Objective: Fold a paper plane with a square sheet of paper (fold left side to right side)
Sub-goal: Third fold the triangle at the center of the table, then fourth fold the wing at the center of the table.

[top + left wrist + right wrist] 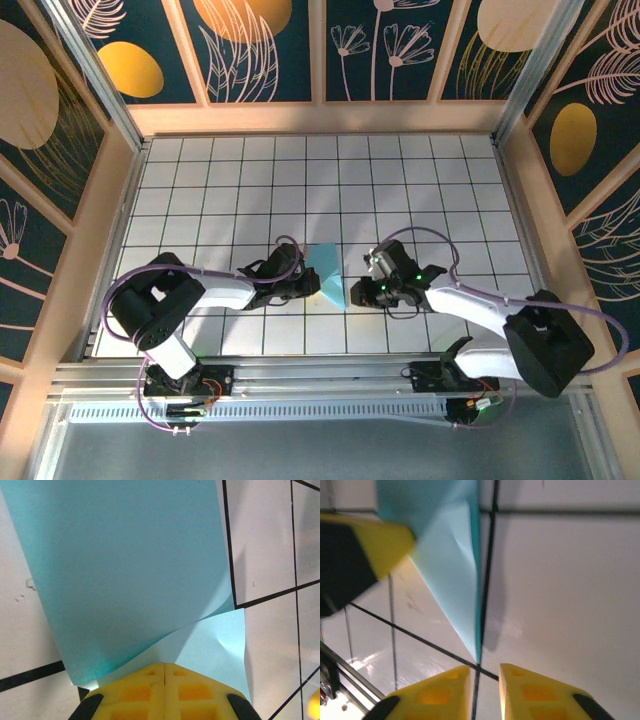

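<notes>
Light-blue square sheet of paper (330,277), part-folded. The left gripper (164,672) is shut at its fold, seemingly to press the flap down. The right gripper (485,680) is slightly parted, empty, near the tip.

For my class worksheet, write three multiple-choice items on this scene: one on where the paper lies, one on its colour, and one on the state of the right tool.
1. Where does the paper lie?
A) between the left tool and the right tool
B) far behind both tools
C) to the right of both tools

2. What colour is the paper?
A) white
B) light blue
C) yellow

3. How do the right tool's fingers stand?
A) clamped on the paper
B) apart, with nothing between them
C) pressed shut together

Answers:
1 A, the top view shows a tool on each side of it.
2 B, it is light blue in every view.
3 B, the right wrist view shows an empty gap.
</notes>
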